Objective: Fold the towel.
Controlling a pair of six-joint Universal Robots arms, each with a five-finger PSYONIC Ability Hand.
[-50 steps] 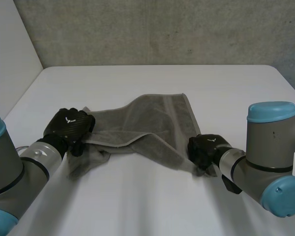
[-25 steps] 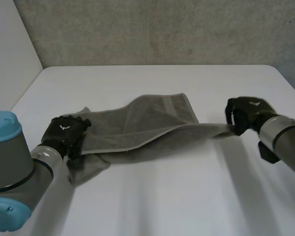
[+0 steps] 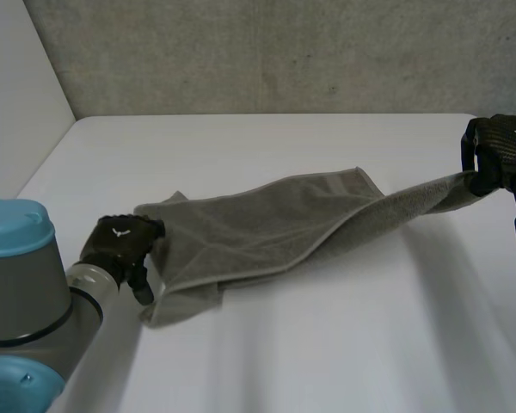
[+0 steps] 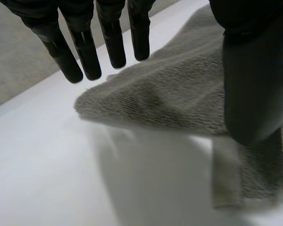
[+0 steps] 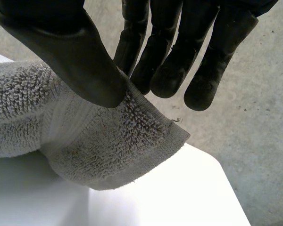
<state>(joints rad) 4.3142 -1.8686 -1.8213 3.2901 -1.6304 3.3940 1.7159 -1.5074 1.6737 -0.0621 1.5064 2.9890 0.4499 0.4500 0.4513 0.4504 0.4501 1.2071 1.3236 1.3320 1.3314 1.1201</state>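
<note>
One corner of the towel (image 3: 267,228) I see pinched in the right hand (image 3: 497,151); left hand (image 3: 120,241) lies open at the other end.

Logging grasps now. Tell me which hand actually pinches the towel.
The right hand: it pinches a corner of the towel between thumb and fingers, lifted above the table. The left hand has straight fingers spread over the opposite end.

Out goes the right hand (image 3: 497,153), from the near middle of the table (image 3: 344,344) to its far right edge, dragging its pinched corner of the grey towel (image 3: 267,225) along. The towel is now drawn out long, that end lifted. The left hand (image 3: 120,243) has slid a little nearer.
</note>
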